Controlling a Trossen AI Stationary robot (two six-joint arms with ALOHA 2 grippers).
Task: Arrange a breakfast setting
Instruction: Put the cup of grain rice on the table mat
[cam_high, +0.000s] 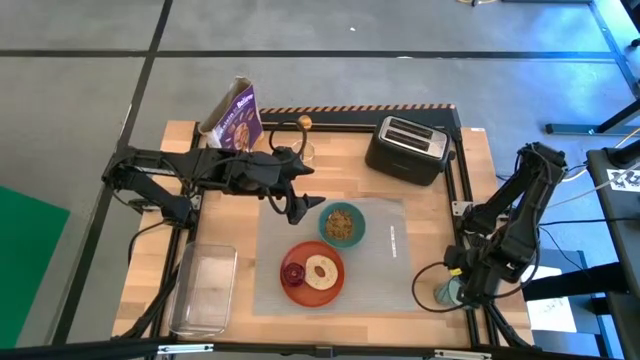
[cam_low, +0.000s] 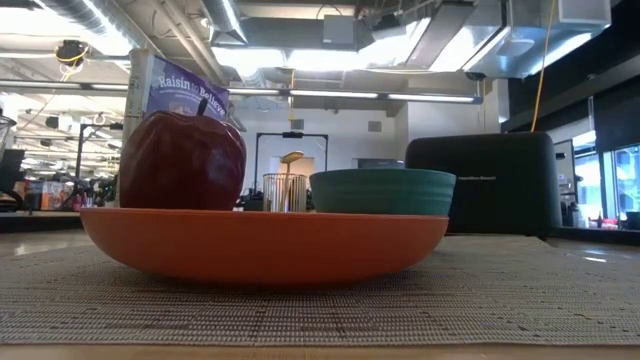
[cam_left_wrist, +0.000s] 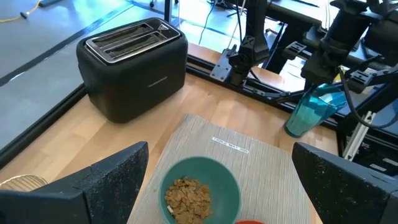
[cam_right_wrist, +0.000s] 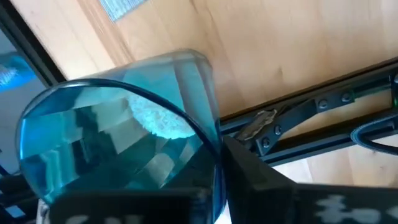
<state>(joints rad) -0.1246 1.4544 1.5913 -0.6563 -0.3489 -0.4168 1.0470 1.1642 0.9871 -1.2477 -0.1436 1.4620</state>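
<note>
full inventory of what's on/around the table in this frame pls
placemat: 1, grey, table centre
plate: 1, orange, on placemat's near-left part
bagel: 1, tan, on plate
fruit: 1, dark red, on plate beside bagel
bowl: 1, teal, holds cereal, on placemat behind plate
cup: 1, clear teal, at table's right edge
toaster: 1, black, far right
cereal box: 1, purple, far left
tub: 1, clear, near left
left pincer: open, above bowl's left
right pincer: shut on cup
</note>
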